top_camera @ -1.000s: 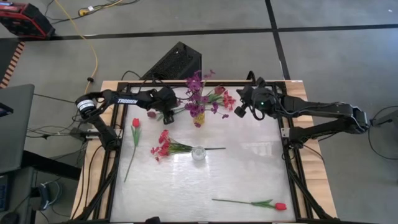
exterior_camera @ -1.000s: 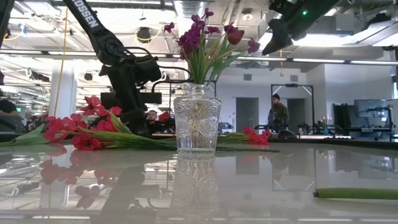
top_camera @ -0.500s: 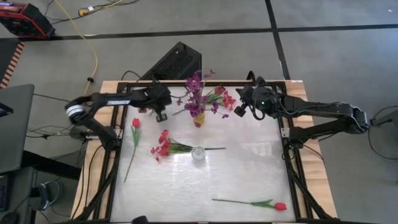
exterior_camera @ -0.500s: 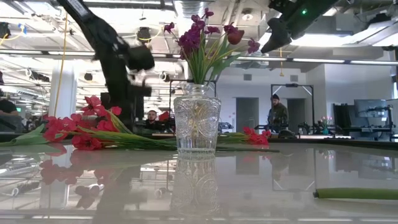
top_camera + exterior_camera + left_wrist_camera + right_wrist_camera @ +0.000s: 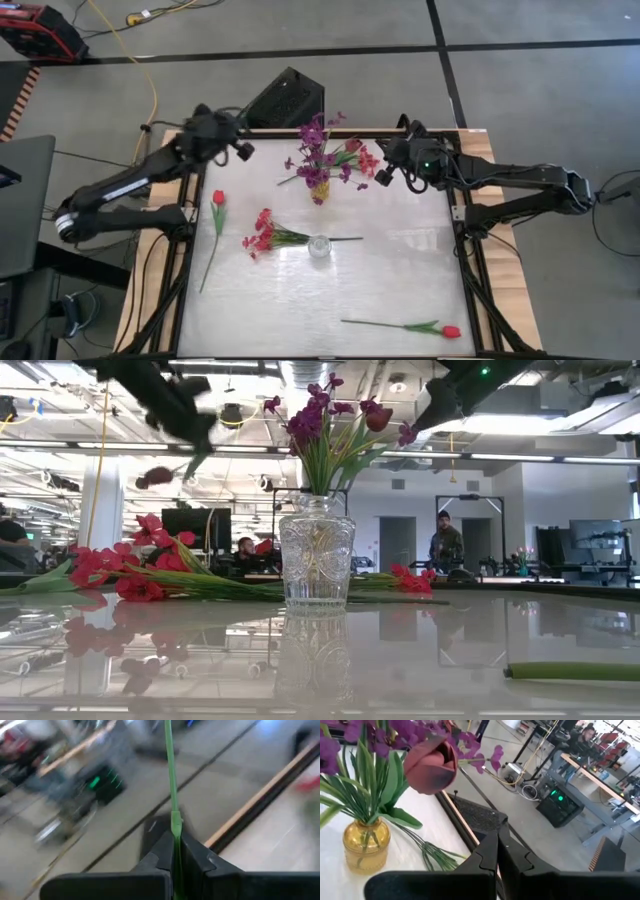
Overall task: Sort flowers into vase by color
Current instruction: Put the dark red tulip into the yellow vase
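Purple flowers (image 5: 315,135) plus one tulip (image 5: 431,766) already in amber vase (image 5: 366,844). Left gripper (image 5: 174,851) clamped on green stem (image 5: 170,780), lifted at table's far-left corner. Right gripper (image 5: 497,851) closed, empty, near vase. Red spray (image 5: 264,233), two tulips (image 5: 217,199) left on table (image 5: 400,260); glass vase (image 5: 316,554) unfilled.

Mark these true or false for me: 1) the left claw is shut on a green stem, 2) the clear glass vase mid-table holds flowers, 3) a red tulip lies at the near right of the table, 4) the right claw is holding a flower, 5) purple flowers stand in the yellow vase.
1) True: the left claw is shut on a thin green stem.
2) False: the clear glass vase is empty; a red spray lies beside it.
3) True: the red tulip lies there.
4) False: the right claw is shut on nothing.
5) True: purple flowers stand in the yellow vase.
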`<state>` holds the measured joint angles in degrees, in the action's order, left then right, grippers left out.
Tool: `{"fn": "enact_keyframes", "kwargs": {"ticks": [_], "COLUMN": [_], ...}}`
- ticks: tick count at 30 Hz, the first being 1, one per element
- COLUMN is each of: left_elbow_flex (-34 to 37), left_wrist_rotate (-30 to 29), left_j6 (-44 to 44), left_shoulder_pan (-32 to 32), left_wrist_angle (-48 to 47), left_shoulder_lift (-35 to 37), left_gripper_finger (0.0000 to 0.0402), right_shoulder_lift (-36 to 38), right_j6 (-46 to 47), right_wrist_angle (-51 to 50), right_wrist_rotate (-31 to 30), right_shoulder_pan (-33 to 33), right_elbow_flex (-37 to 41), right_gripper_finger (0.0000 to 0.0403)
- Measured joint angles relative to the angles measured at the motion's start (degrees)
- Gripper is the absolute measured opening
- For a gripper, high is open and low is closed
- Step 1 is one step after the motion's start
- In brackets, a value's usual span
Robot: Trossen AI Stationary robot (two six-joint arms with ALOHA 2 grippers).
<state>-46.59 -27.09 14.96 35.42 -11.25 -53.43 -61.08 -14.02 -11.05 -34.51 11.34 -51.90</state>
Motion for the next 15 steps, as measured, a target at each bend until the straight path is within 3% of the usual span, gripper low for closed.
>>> {"fn": "enact_keyframes", "kwargs": {"ticks": [4, 8, 12, 15], "left_elbow_flex": [0.0, 0.0, -0.1, -0.1], "left_wrist_rotate": [21.7, 42.1, 58.5, 66.3], "left_j6": [0.6, -6.0, -14.8, -17.5], "left_shoulder_pan": [-0.7, -2.2, -4.9, -8.9], "left_wrist_angle": [3.9, 7.1, 7.5, 7.6], "left_shoulder_lift": [5.9, 8.7, 8.6, 7.2], "left_gripper_finger": [0.0002, 0.0002, 0.0002, 0.0002], "right_shoulder_lift": [0.0, 0.0, 0.0, 0.0], "right_j6": [0.0, -1.7, -6.4, -10.4], "right_wrist_angle": [0.3, 0.4, 0.9, 3.1], "right_wrist_rotate": [0.1, 0.1, -0.3, -0.3], "right_shoulder_pan": [-2.4, -6.5, -12.3, -17.7], "right_elbow_flex": [0.0, 0.0, 0.0, 0.0], "right_gripper_finger": [0.0036, 0.0036, 0.0036, 0.0036]}}
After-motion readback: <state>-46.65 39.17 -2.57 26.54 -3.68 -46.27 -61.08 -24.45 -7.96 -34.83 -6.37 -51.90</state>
